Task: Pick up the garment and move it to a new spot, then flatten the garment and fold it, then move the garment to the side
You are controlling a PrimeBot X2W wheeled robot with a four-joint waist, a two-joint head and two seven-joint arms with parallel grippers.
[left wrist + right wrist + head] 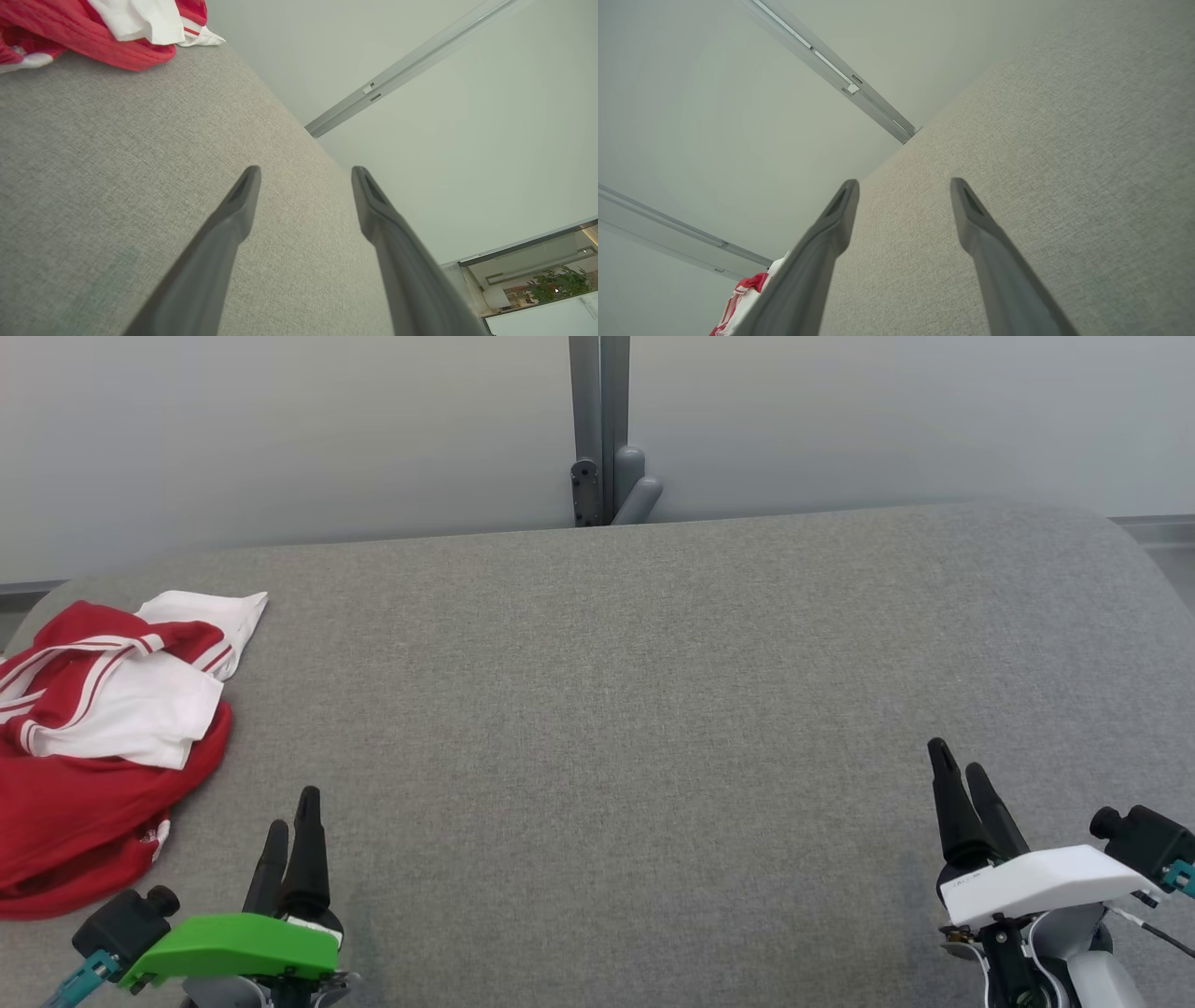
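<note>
In the head view the red and white garment [103, 747] lies crumpled at nine o'clock on the gray padded table [616, 709]. The left gripper [291, 821] is near it at seven o'clock and the right gripper [962, 775] well apart at four o'clock. Each wrist view adds that the fingers [243, 200] are spread wide and hold nothing. The left wrist view has the garment at eleven o'clock, the right wrist view at seven.
</note>
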